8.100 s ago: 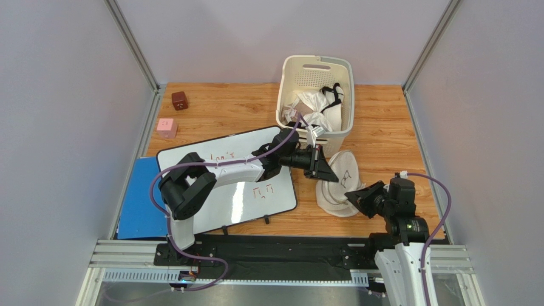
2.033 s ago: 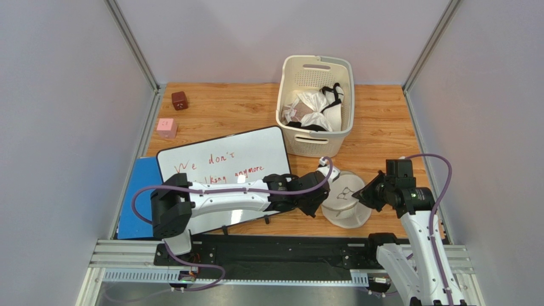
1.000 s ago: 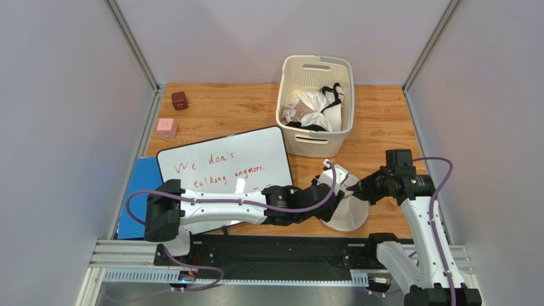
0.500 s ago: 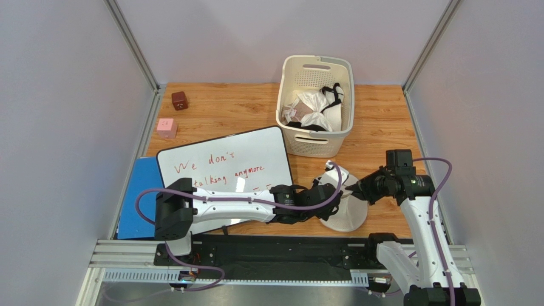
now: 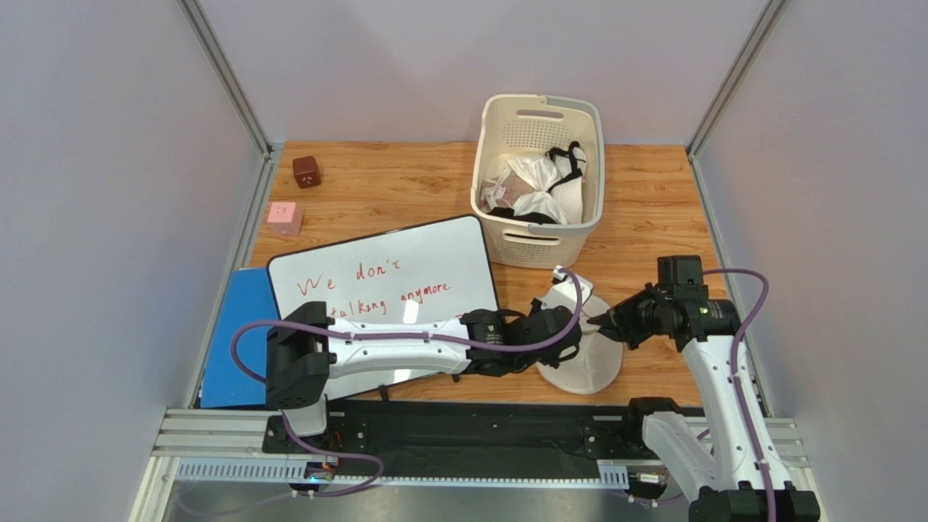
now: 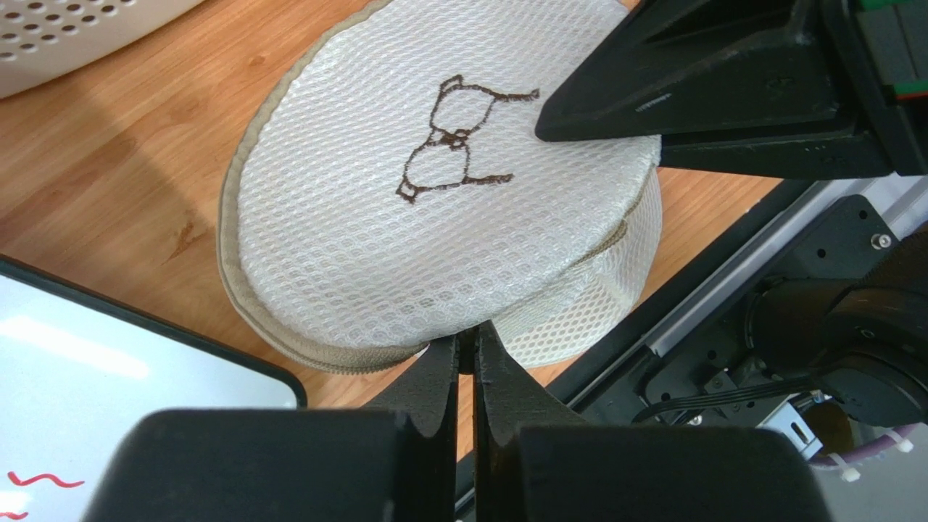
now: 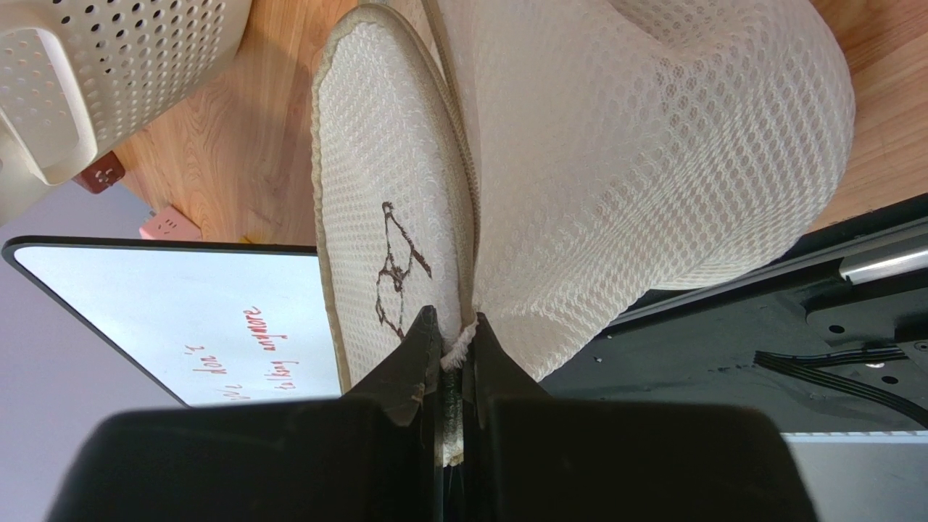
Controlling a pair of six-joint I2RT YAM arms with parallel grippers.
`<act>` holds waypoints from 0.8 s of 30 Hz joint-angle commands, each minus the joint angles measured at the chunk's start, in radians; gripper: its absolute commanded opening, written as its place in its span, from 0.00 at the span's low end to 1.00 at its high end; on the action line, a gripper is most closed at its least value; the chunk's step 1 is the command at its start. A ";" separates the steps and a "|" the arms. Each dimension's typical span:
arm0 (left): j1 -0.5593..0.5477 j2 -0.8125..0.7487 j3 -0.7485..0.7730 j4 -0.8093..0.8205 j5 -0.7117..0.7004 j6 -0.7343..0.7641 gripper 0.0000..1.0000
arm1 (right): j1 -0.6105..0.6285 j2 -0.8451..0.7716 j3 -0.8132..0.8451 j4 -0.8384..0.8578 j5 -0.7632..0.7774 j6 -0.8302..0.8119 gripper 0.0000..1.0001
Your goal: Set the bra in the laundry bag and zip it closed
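Bag point(image 5: 583, 353) of round mesh, resting on the wooden surface point(image 5: 403, 190) between the two tools. The left tool point(image 6: 466, 339) had its jaws nearly together, tips pinching the zipper rim at the bag's edge. The right tool point(image 7: 455, 332), opposite it across the bag, was clamped on a fold of mesh at the rim, just beyond the stitched emblem point(image 6: 452, 141). Whether the bra lay inside could not be told. A basket point(image 5: 536, 179) stood beyond both tools, and a whiteboard point(image 5: 381, 294) lay behind the left tool.
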 commanded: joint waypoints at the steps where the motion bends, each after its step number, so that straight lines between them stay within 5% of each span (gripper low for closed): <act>1: 0.028 -0.010 0.028 -0.047 -0.047 -0.001 0.00 | -0.001 -0.023 -0.013 0.014 -0.020 -0.054 0.00; 11: 0.037 -0.064 -0.075 -0.023 -0.006 0.099 0.00 | -0.002 -0.047 0.045 0.005 0.126 -0.177 0.00; 21: 0.033 -0.078 -0.155 0.303 0.448 0.177 0.00 | 0.013 0.028 0.128 0.059 0.142 -0.367 0.01; 24: 0.034 -0.023 -0.112 0.338 0.484 0.139 0.00 | 0.016 0.095 0.160 0.071 0.132 -0.426 0.11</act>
